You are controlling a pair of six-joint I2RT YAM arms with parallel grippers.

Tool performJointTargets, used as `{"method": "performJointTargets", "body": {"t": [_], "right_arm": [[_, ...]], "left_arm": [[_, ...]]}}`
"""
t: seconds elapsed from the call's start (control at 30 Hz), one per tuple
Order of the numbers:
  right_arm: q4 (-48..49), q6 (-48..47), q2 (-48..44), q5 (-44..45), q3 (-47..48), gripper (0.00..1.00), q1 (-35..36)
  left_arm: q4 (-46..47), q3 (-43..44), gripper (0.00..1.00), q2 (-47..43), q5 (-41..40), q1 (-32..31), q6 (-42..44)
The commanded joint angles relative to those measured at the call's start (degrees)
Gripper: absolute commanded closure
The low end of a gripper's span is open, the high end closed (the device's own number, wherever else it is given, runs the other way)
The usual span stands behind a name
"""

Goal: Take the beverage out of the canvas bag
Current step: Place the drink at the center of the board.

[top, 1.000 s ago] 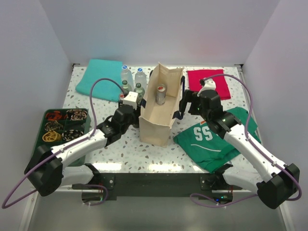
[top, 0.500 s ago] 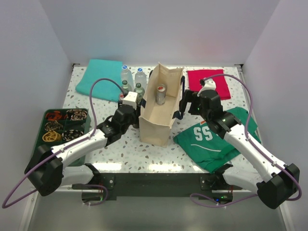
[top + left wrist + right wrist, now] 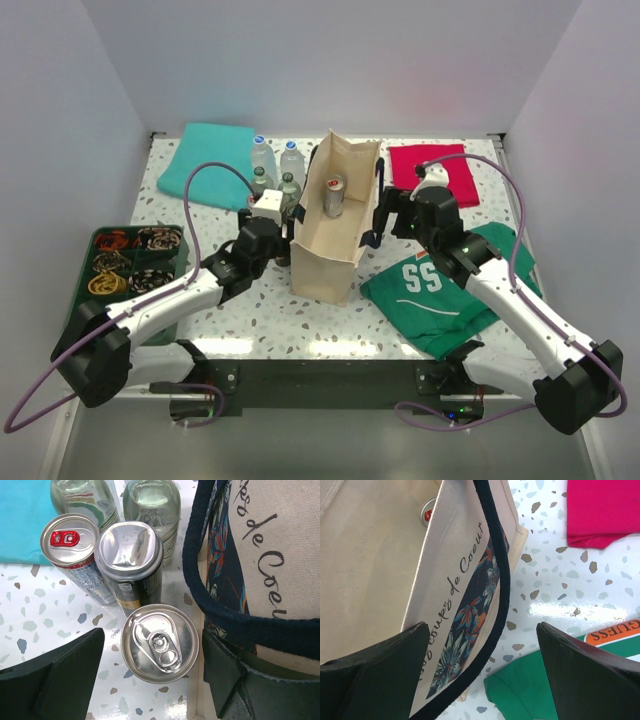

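Currently, the canvas bag (image 3: 322,262) stands upright at the middle of the table (image 3: 270,310), mouth open, its long side running away from the arm bases. One beverage can (image 3: 333,195) stands upright inside it, toward the far end; in the right wrist view only a sliver of its top, with a red tab, shows past the bag's wall. The left gripper (image 3: 152,634) is just beside the bag's left wall, pointing down at the table. Its jaws stand apart on either side of a silver can (image 3: 159,642) that rests upright on the table outside the bag. A clear gap shows at the finger (image 3: 60,675) on the left of the wrist view, while the opposite finger sits so close to the can's rim that contact there cannot be settled from this angle. Just beyond the silver can stand a black can (image 3: 128,555) and a red-tab can (image 3: 70,540), side by side, with bottles (image 3: 152,500) behind them and a teal cloth (image 3: 20,520) to the left. The right gripper (image 3: 482,625) is at the bag's right wall, jaws wide apart and gripping nothing: one finger hangs over the bag's interior, the other over the table, with the wall and its navy strap (image 3: 500,580) between them. A green shirt (image 3: 440,300) lies under the right arm, and a pink cloth (image 3: 435,170) lies beyond it.
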Motion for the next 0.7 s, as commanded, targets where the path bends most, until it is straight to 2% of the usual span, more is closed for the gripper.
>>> {"method": "performJointTargets", "body": {"t": [0.0, 0.27, 0.4, 0.67], "right_arm": [[1.6, -0.3, -0.5, 0.9, 0.8, 0.07, 0.2], [5.4, 0.2, -6.0, 1.2, -2.0, 0.07, 0.2], [7.5, 0.0, -8.2, -1.0, -2.6, 0.12, 0.2], [7.9, 0.3, -7.0, -5.0, -0.7, 0.15, 0.1]], "left_arm": [[1.1, 2.9, 0.16, -1.4, -2.9, -0.2, -1.3], [-1.1, 6.1, 0.13, -5.7, -5.1, -0.2, 1.3], [-3.1, 7.2, 0.12, -8.5, -7.8, -0.2, 3.4], [-5.1, 11.1, 0.07, -13.9, -6.8, -0.2, 7.0]]}}
